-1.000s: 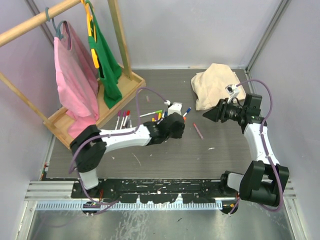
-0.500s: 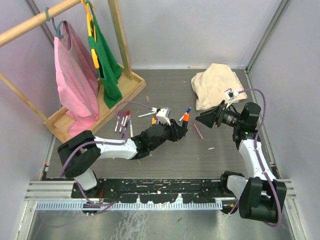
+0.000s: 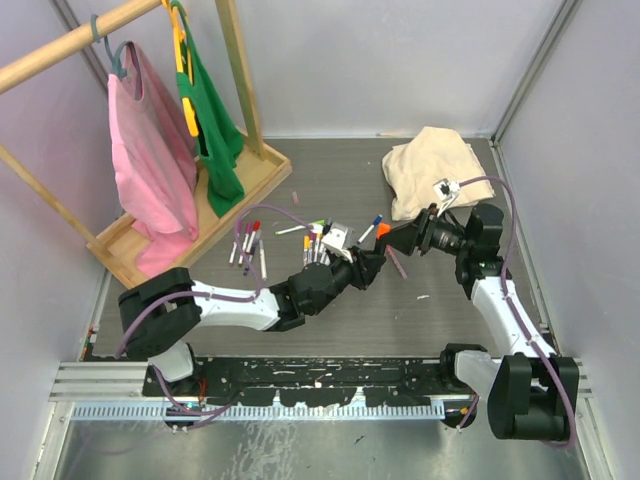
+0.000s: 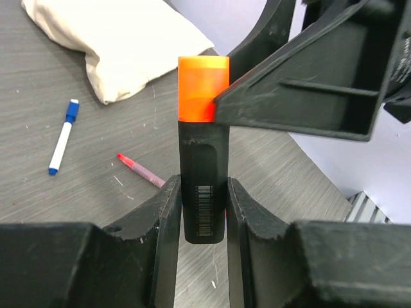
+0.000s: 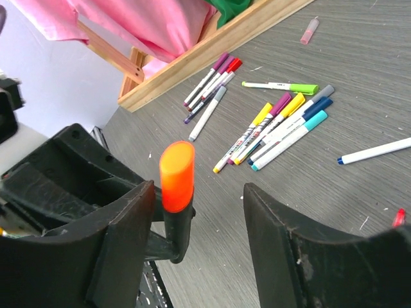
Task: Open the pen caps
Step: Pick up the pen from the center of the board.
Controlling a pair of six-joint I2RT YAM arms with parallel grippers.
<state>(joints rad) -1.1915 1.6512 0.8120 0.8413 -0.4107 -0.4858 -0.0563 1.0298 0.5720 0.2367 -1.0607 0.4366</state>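
My left gripper (image 4: pixel 203 186) is shut on the black body of a stubby highlighter (image 4: pixel 204 192) and holds it upright above the table. Its orange cap (image 4: pixel 203 86) is still on. My right gripper (image 5: pixel 199 192) stands open around that orange cap (image 5: pixel 176 173); its left finger (image 5: pixel 122 237) is against the cap and the right finger stands well apart. From above, both grippers (image 3: pixel 368 262) (image 3: pixel 392 238) meet at the cap (image 3: pixel 383 230). Several capped white pens (image 5: pixel 282 125) lie on the table behind.
A blue-capped pen (image 4: pixel 63 136) and a reddish pen (image 4: pixel 141 170) lie under the grippers. A beige cloth (image 3: pixel 430 170) sits at the back right. A wooden rack (image 3: pixel 170 230) with pink and green garments stands at the back left, with more pens (image 3: pixel 248 240) beside it.
The left gripper brought the highlighter up and to the right. The right gripper swung left to meet it and opened around the orange cap.
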